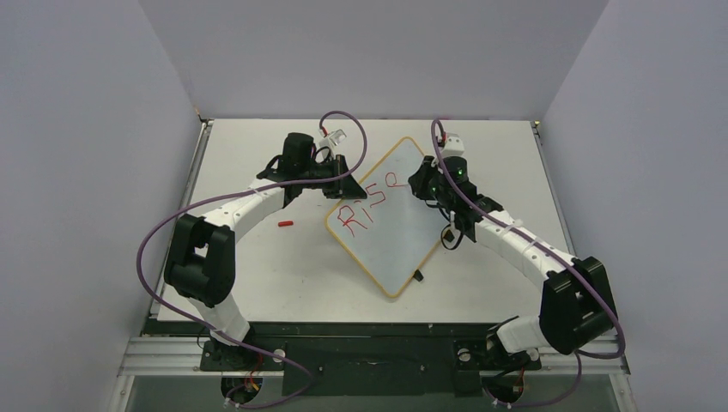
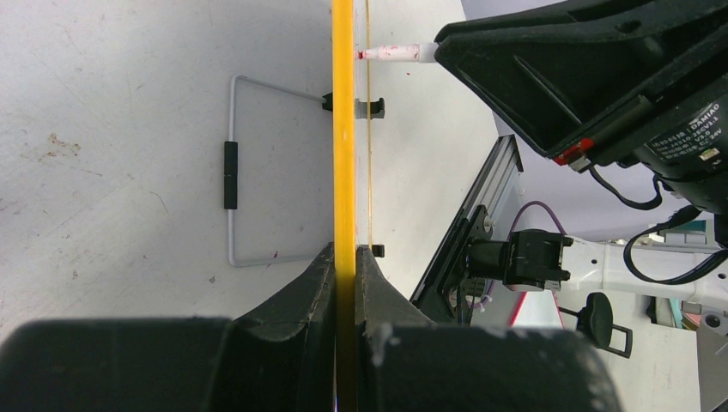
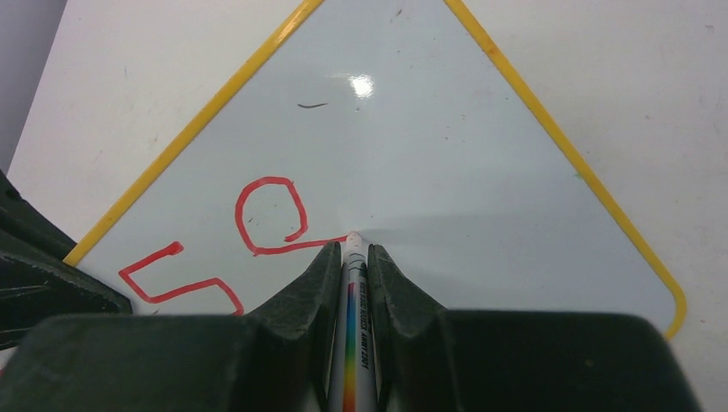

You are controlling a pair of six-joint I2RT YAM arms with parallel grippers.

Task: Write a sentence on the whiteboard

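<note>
Because the right gripper [image 3: 354, 257] has its fingers pinched on the marker [image 3: 353, 343] with only a short tip showing past them, the stroke is best driven by small, even wrist moves, not by pressing harder. The tip rests on the whiteboard [image 3: 464, 172] at the tail of the last of the red letters [image 3: 270, 215], which look like "RISe". My judgement is that the sentence is barely begun. The next letter should start just to the right of that tail, on the same slanted baseline and at the same height as its neighbours, with a clean lift between letters so no stray line joins them. Plenty of bare white lies beyond the tip towards the far corner, so spacing need not be cramped. The yellow frame [image 3: 549, 129] marks where the line must turn back. The board sits corner-on near the middle of the table [image 1: 257, 283], and it does not lie flat but is held tilted up. The left gripper [image 2: 345, 253] is clamped on the board's edge opposite the black clips [image 2: 371, 108]. That hold should stay firm, since sideways drag from the pen could swivel the board. A small red cap [image 1: 285, 224] lies on the table to the left, well apart from the board and out of the way.
</note>
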